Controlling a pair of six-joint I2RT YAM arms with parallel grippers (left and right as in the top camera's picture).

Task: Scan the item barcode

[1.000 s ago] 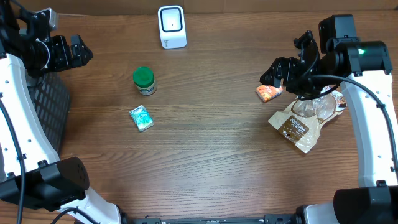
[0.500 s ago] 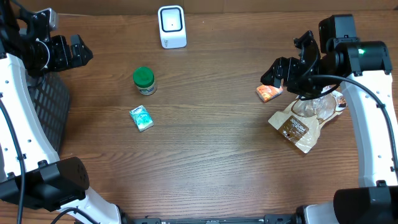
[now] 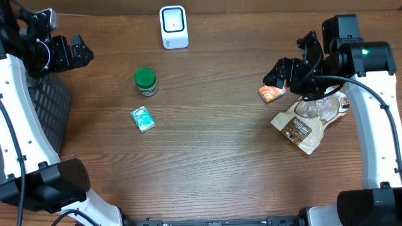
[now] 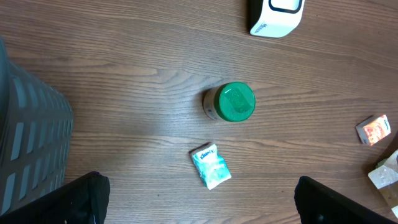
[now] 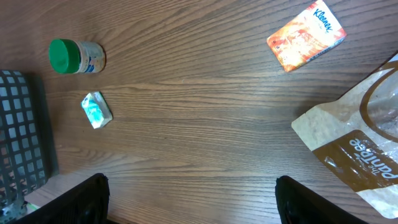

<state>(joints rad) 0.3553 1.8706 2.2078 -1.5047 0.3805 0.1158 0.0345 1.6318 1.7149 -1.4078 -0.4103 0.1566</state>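
right gripper (image 3: 291, 69) hovers empty, fingers wide apart, high above the orange tissue pack (image 3: 271, 93). the pack lies flat beside the brown bag (image 3: 306, 125), long axis roughly across the table, so this arm is far nearer. the scanner (image 3: 173, 27) stands well off at the back, path looking clear. green-lidded jar (image 3: 146, 81) and teal packet (image 3: 142, 118) lie further left. left gripper (image 3: 66, 53), also spread and empty, hovers by the basket (image 3: 47, 107).

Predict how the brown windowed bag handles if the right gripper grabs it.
Brown bag lies flat and creased, so it is probably floppy and would sag if lifted by one edge. Its clear window looks glossy, likely slippery.
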